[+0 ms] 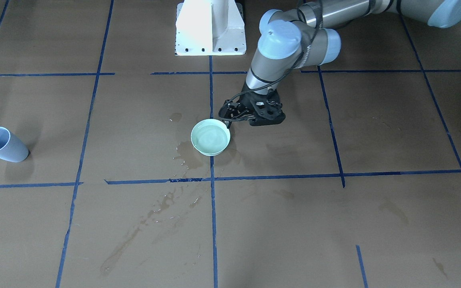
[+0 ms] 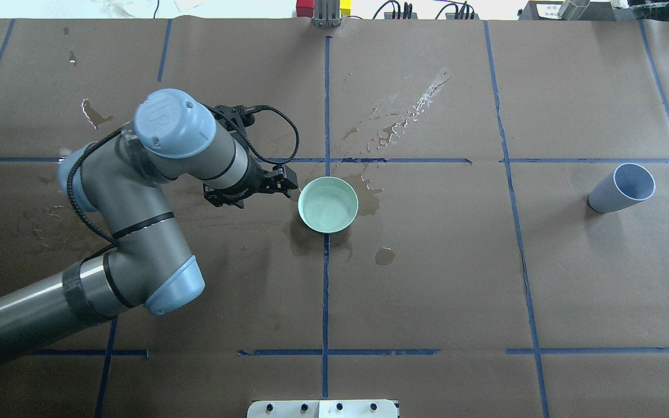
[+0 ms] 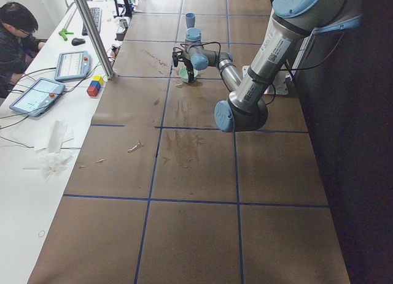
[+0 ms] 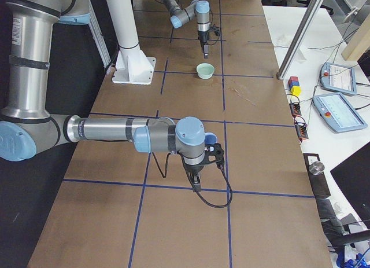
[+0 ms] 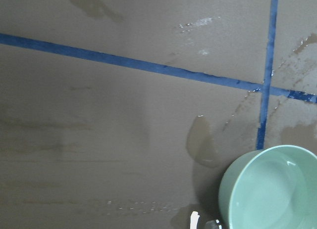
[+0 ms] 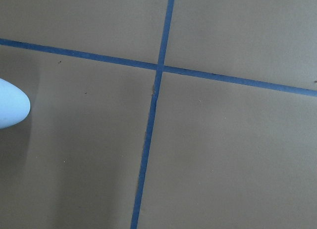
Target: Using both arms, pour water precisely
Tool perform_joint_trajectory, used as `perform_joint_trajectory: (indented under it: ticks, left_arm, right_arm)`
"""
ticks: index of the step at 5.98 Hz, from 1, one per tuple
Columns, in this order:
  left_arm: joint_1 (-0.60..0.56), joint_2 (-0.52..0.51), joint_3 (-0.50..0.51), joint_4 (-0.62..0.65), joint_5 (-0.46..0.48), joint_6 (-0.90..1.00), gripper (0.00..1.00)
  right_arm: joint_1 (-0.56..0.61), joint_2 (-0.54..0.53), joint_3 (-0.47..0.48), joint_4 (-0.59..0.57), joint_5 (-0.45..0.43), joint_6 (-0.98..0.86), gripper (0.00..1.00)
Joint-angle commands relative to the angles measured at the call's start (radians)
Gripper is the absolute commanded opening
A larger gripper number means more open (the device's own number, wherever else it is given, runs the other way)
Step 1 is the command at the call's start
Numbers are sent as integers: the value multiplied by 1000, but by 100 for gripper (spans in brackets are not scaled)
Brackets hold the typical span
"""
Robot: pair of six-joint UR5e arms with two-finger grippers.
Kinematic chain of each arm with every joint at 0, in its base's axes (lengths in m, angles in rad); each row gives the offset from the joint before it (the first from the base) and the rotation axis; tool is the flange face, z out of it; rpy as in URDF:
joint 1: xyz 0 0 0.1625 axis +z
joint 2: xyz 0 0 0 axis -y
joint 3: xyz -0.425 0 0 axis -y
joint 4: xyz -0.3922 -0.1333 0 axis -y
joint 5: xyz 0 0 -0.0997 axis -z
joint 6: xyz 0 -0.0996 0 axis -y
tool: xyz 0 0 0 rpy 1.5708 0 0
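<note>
Mint-green, the bowl (image 1: 192, 138) (image 2: 356, 200) (image 5: 227, 194) stands upright near the middle of the tabletop (image 1: 374, 128) (image 2: 456, 278), on a blue tape line, and the water (image 1: 211, 138) (image 2: 328, 208) (image 5: 277, 194) lies in it, clear and faintly glossy. The left arm (image 1: 278, 52) (image 2: 137, 220) (image 3: 276, 57) reaches down beside the bowl, and the left jaws hang low at the rim on the robot's left side. The water is just beside them, not under them; in the wrist view the bowl sits in the lower right corner. I cannot tell whether the tips touch the rim, but the left jaws are spread. Dark wet patches (image 1: 188, 154) (image 2: 305, 238) stain the brown paper around the bowl. Well apart, toward the robot's right end, stands a pale blue cup (image 1: 3, 145) (image 2: 622, 188) (image 4: 213, 142). The right arm (image 4: 110, 130) shows only in the side view, its right jaws pointing down near that cup; their state cannot be told.
</note>
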Motion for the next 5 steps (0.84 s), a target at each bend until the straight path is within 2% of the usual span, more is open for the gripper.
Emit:
perform_joint_trajectory:
  ticks: [1,4,5]
  left_arm:
    - [23,-61,103,-29,22,-67,93]
    - [63,-62,152,-57,56,-70,90]
    - [65,-63,161,-63,56,-70,74]
  right_arm:
    - [1,1,-3,-1,1,0,100]
    - [1,-1,-5,1,1,0,100]
    - [1,-1,-5,1,-2,0,100]
